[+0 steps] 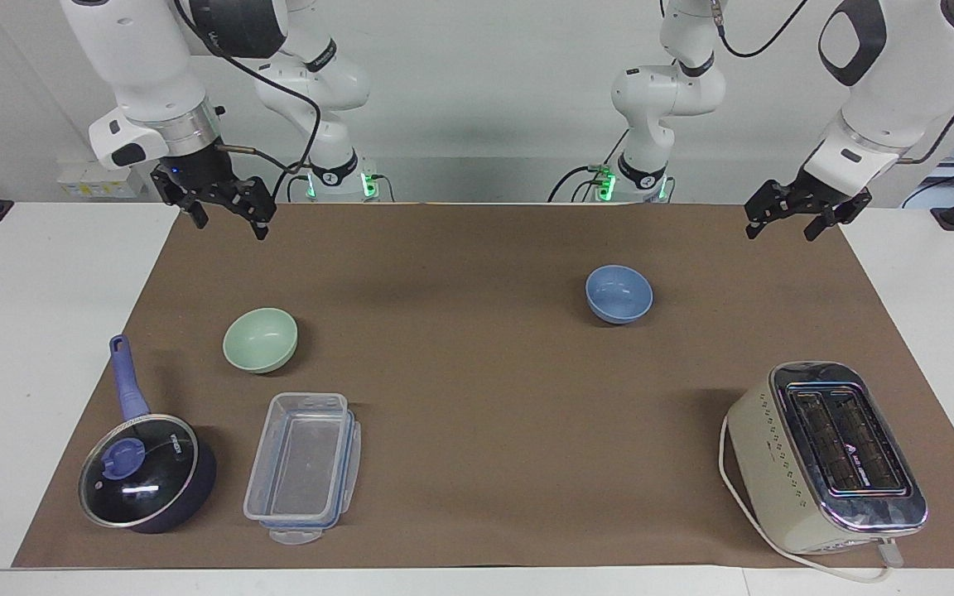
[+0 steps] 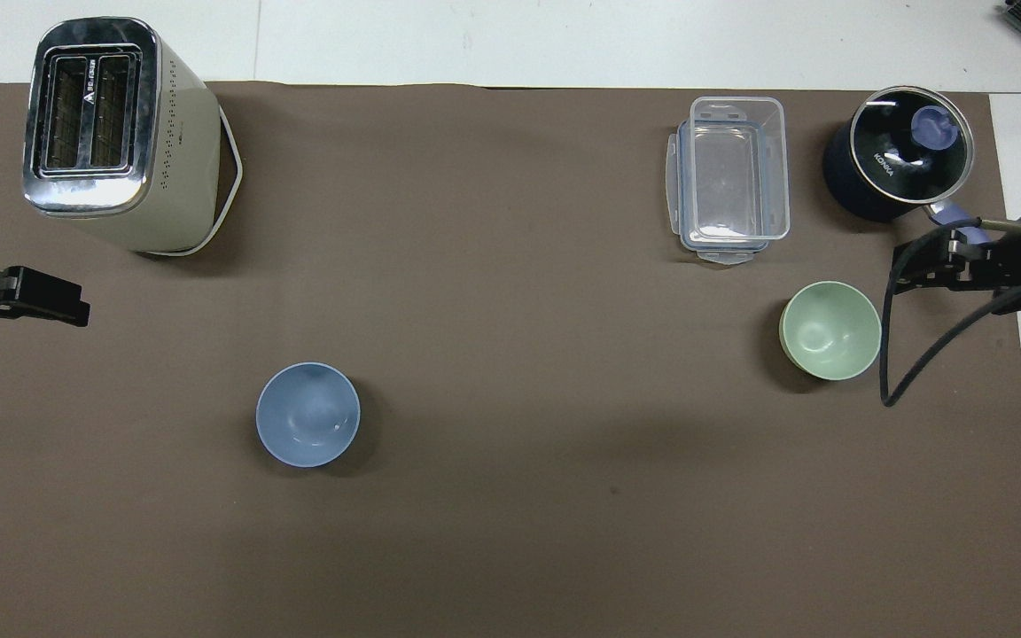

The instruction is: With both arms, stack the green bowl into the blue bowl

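Observation:
The green bowl (image 1: 260, 339) (image 2: 830, 330) stands upright and empty on the brown mat toward the right arm's end. The blue bowl (image 1: 619, 293) (image 2: 307, 414) stands upright and empty toward the left arm's end, a little nearer to the robots. My right gripper (image 1: 228, 225) (image 2: 905, 268) is open and empty, raised over the mat at its own end, well above the green bowl. My left gripper (image 1: 782, 232) (image 2: 76, 308) is open and empty, raised over the mat's edge at its own end, apart from the blue bowl.
A dark blue lidded saucepan (image 1: 148, 484) (image 2: 899, 155) and a clear plastic container (image 1: 303, 466) (image 2: 732, 177) lie farther from the robots than the green bowl. A cream toaster (image 1: 829, 458) (image 2: 112, 133) stands at the left arm's end. The brown mat (image 1: 477, 397) covers the white table.

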Available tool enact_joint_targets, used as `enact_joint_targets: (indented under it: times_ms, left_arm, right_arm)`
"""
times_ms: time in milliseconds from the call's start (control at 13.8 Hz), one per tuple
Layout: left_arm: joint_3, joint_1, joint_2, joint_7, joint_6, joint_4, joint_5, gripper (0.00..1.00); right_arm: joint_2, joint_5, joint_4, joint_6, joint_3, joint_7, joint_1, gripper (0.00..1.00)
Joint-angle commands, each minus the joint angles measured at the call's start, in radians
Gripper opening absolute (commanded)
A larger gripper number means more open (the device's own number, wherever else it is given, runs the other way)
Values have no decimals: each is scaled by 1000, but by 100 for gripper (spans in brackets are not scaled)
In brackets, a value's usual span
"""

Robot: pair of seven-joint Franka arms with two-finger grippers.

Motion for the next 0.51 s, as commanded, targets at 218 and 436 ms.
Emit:
enact_joint_targets:
  times_ms: [218,436]
  left_arm:
    - [-5,-3,2,1,-15,18,15,100]
    - [-3,6,2,1,-15,18,15,100]
  right_arm:
    - [-6,74,-1,-3,-3,-19,-16,100]
    - [-6,74,-1,-3,-2,-19,-16,100]
